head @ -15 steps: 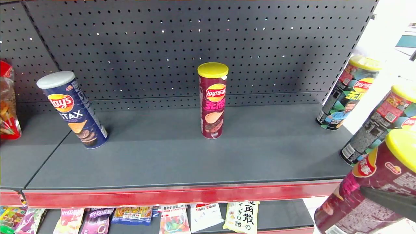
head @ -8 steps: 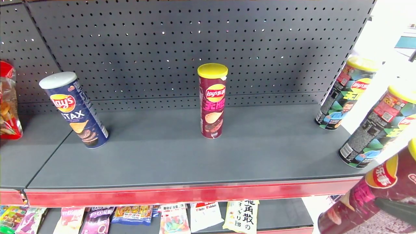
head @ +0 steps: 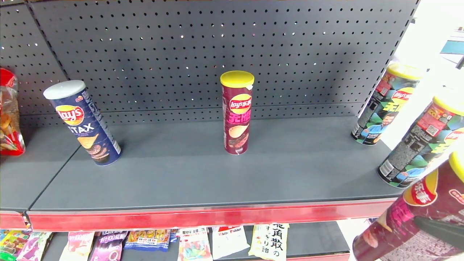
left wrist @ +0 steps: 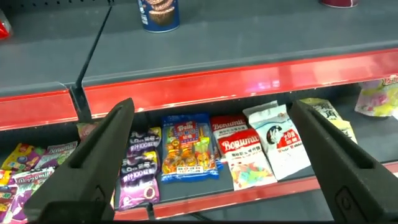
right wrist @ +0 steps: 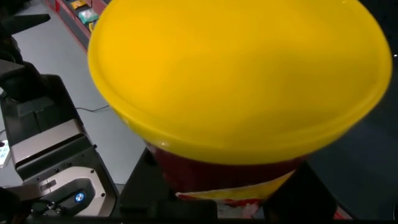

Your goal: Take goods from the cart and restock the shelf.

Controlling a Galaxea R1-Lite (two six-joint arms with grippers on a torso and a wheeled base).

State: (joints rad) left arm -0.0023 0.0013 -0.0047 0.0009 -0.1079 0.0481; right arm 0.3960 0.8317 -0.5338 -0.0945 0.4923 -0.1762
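Observation:
A maroon chip can with a yellow lid (head: 417, 217) is tilted at the lower right, in front of the shelf's right end. My right gripper (head: 436, 232) is shut on it, one dark finger lying across its body. The lid (right wrist: 239, 74) looms close in the right wrist view, with the dark fingers (right wrist: 144, 193) clamped on the can's body below it. The grey shelf (head: 203, 177) holds a matching maroon can (head: 236, 112) upright at its middle. My left gripper (left wrist: 211, 168) hangs open and holds nothing, in front of the lower shelf.
A blue can (head: 82, 123) stands at the shelf's left, a snack bag (head: 9, 112) beyond it. Two black-and-green cans (head: 386, 105) (head: 420, 145) stand at the right end. Snack bags (left wrist: 186, 146) fill the lower shelf under the red edge (head: 203, 217). Bare shelf lies between the cans.
The held maroon can has sunk down and to the right toward the picture's corner, then risen slightly. The cans on the shelf have not moved.

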